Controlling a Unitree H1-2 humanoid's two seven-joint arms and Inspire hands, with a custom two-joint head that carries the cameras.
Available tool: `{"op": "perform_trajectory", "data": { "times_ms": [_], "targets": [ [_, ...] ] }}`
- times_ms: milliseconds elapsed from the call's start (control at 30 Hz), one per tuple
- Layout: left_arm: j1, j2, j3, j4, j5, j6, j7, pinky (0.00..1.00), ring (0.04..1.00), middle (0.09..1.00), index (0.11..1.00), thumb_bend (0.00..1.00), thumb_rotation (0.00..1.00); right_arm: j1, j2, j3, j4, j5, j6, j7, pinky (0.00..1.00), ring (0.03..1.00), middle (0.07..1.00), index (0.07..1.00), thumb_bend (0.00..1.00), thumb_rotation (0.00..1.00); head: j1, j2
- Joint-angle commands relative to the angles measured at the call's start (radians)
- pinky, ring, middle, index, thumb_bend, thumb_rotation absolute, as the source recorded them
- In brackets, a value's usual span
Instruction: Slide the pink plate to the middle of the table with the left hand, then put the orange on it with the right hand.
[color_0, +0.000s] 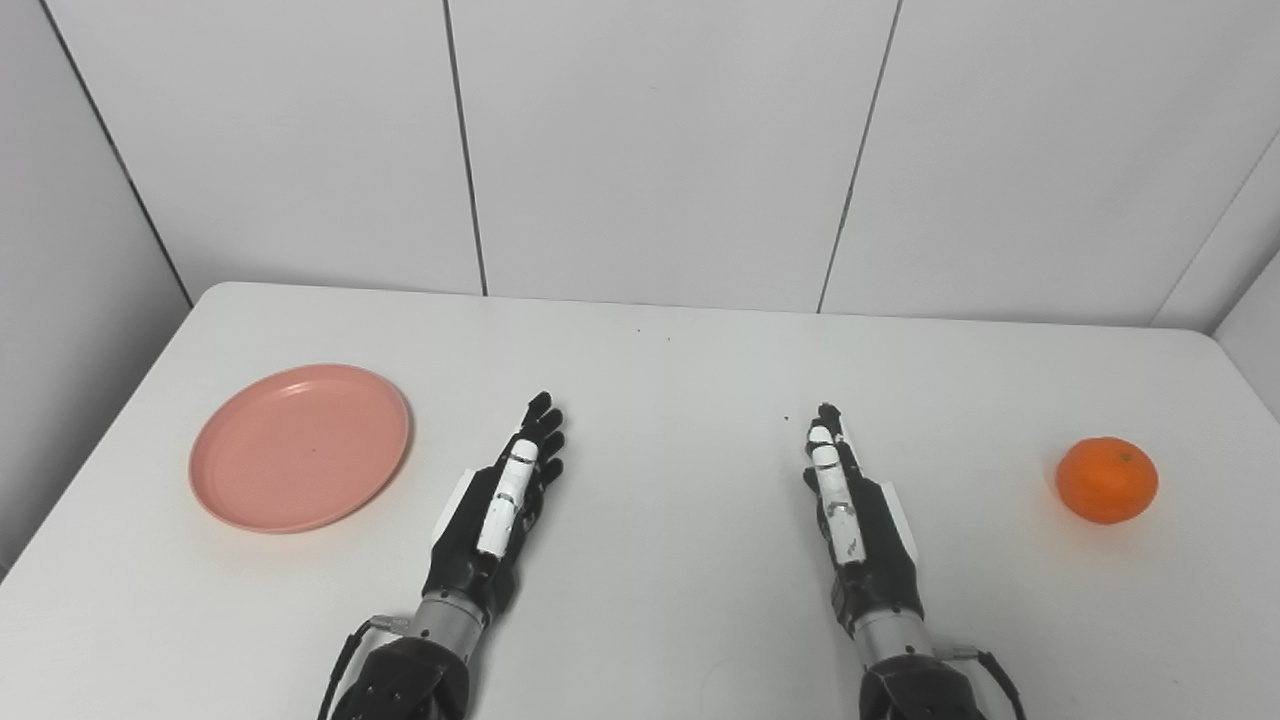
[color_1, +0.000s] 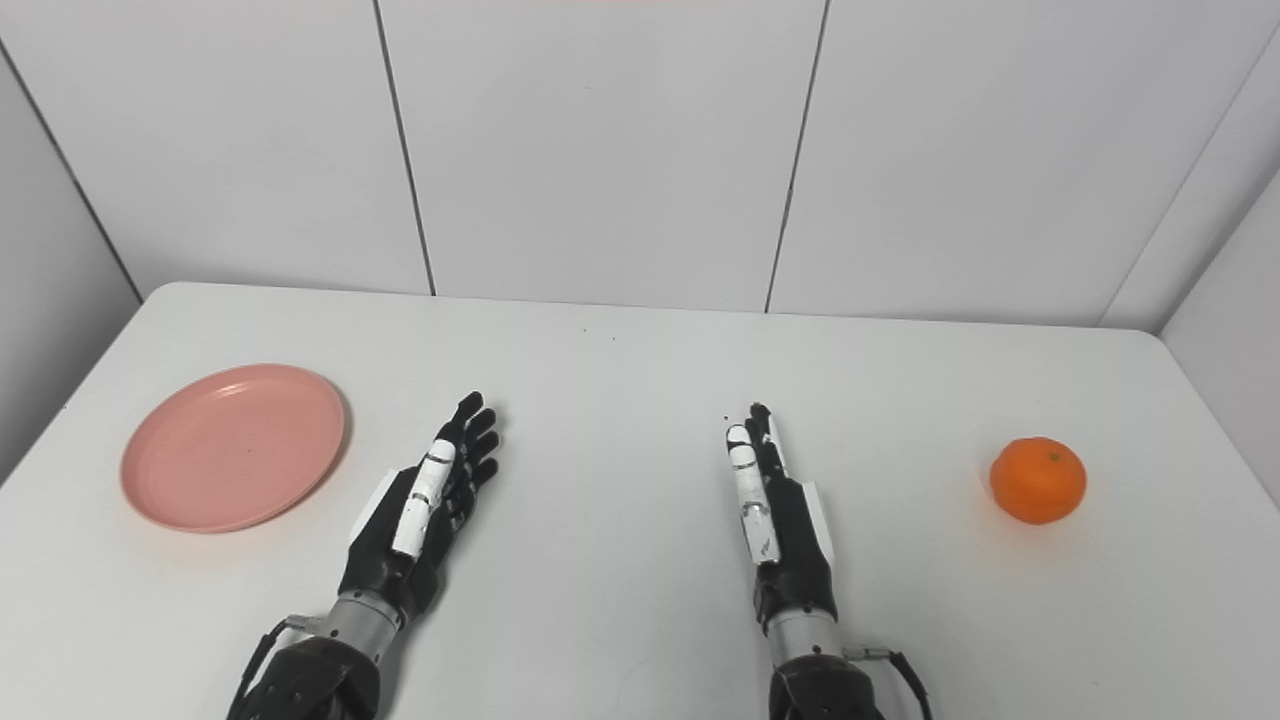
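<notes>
Nothing of the task looks begun: the pink plate (color_0: 300, 447) lies flat at about nine o'clock on the white table (color_0: 660, 380), near the left edge, and the orange (color_0: 1107, 480) sits at about three o'clock, near the right edge, the two well apart with the bare middle of the table between them. The left hand (color_0: 500, 510) rests low over the table at about seven o'clock, fingers stretched forward and apart, holding nothing; the plate is just to its left, toward ten o'clock from the palm, with a clear gap between rim and fingers. The right hand (color_0: 850, 510) lies at about five o'clock, likewise released with fingers extended and empty, the orange well off to its right. The step in hand, by my reading, is the first one, the plate slide. The next move calls for the left hand to swing out past the plate's far left rim or settle its fingertips on the plate, then draw it rightward toward the centre, pressing lightly so the shallow rim does not tip or skid away, while the right hand waits
</notes>
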Motion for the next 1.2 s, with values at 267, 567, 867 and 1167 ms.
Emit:
{"op": "perform_trajectory", "data": {
  "times_ms": [267, 567, 867, 1167],
  "targets": [
    [-0.014, -0.037, -0.045, 0.035, 0.060, -0.114, 0.023, 1.00, 1.000, 1.000, 1.000, 0.41, 1.00, 0.003, -0.042, -0.026, -0.024, 0.067, -0.063, 0.046, 1.00, 0.984, 1.000, 1.000, 0.23, 1.00, 0.116, -0.023],
    [-0.015, -0.070, -0.065, 0.067, 0.095, -0.132, 0.048, 1.00, 1.000, 1.000, 1.000, 0.40, 1.00, 0.014, -0.093, -0.038, -0.021, 0.100, -0.073, 0.080, 1.00, 0.997, 1.000, 1.000, 0.23, 1.00, 0.189, -0.061],
    [-0.018, -0.076, -0.066, 0.080, 0.102, -0.136, 0.057, 1.00, 1.000, 1.000, 1.000, 0.38, 1.00, 0.014, -0.093, -0.044, -0.019, 0.121, -0.068, 0.082, 1.00, 0.998, 1.000, 1.000, 0.22, 1.00, 0.199, -0.063],
    [-0.026, -0.072, -0.062, 0.091, 0.103, -0.132, 0.061, 1.00, 1.000, 1.000, 1.000, 0.37, 1.00, 0.006, -0.097, -0.038, 0.004, 0.104, -0.089, 0.080, 1.00, 0.999, 1.000, 1.000, 0.22, 1.00, 0.196, -0.067]
  ]
}}
